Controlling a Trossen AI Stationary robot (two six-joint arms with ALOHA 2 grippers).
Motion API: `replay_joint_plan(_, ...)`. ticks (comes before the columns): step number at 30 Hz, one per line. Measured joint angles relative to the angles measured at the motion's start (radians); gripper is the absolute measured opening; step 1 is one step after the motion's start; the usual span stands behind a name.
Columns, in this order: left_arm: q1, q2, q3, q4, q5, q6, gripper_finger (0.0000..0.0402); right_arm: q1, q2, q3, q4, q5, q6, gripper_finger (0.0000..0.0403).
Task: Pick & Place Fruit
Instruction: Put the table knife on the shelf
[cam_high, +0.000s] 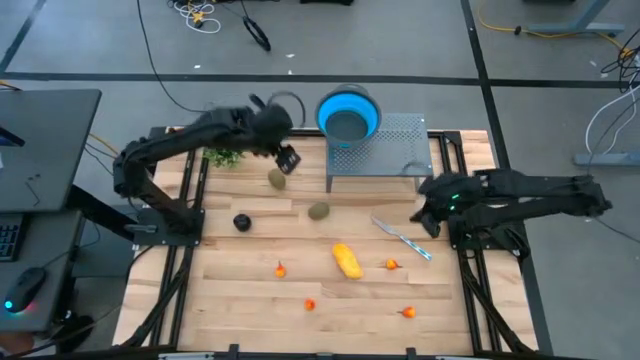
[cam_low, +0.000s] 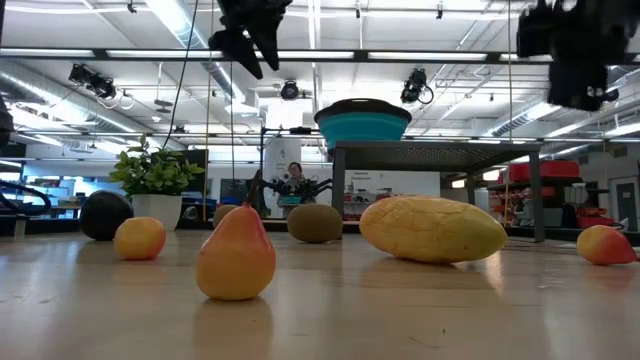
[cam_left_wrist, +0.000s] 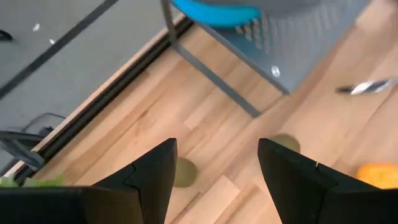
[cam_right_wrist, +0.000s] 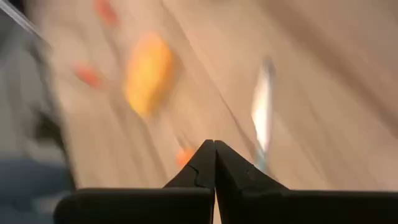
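My left gripper (cam_high: 287, 158) hangs open above the table, just beyond one brown-green oval (cam_high: 277, 179). In the left wrist view, that oval (cam_left_wrist: 185, 173) peeks out beside one finger and touches neither finger. The second oval (cam_high: 319, 211), the dark round fruit (cam_high: 242, 222), the oblong yellow fruit (cam_high: 347, 260) and several tiny orange-red fruits (cam_high: 280, 268) lie apart on the wooden table. My right gripper (cam_high: 428, 222) is shut and empty, raised near the knife's far end. In its wrist view, my right gripper (cam_right_wrist: 215, 155) is seen above the boards.
A blue bowl (cam_high: 348, 112) sits on a perforated metal stand (cam_high: 395, 152) at the table's far edge. A green leafy plant stands in a white pot under my left arm. A slim knife (cam_high: 402, 238) lies right of the yellow fruit. Bare boards show along the near edge.
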Motion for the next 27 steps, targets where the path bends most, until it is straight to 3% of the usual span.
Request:
replay_joint_plan(4, -0.076, 0.0, -0.091, 0.046, -0.026, -0.041, 0.0234, 0.035, 0.115, -0.032, -0.078, -0.071, -0.033, 0.0014)
replay_joint_plan(8, -0.129, -0.003, -0.179, 0.083, -0.029, -0.086, 0.0234, 0.079, 0.193, -0.087, -0.053, -0.119, 0.042, 0.004)
replay_joint_plan(16, -0.214, -0.035, -0.291, 0.102, -0.029, -0.156, 0.0233, 0.282, 0.283, -0.114, -0.011, 0.15, 0.252, 0.0053)
replay_joint_plan(21, -0.245, -0.045, -0.335, 0.129, -0.025, -0.199, 0.0233, 0.359, 0.295, -0.145, 0.104, 0.176, 0.315, 0.0072)
replay_joint_plan(27, -0.258, -0.043, -0.336, 0.146, 0.004, -0.221, 0.0233, 0.4, 0.298, -0.267, 0.235, 0.203, 0.355, 0.0134)
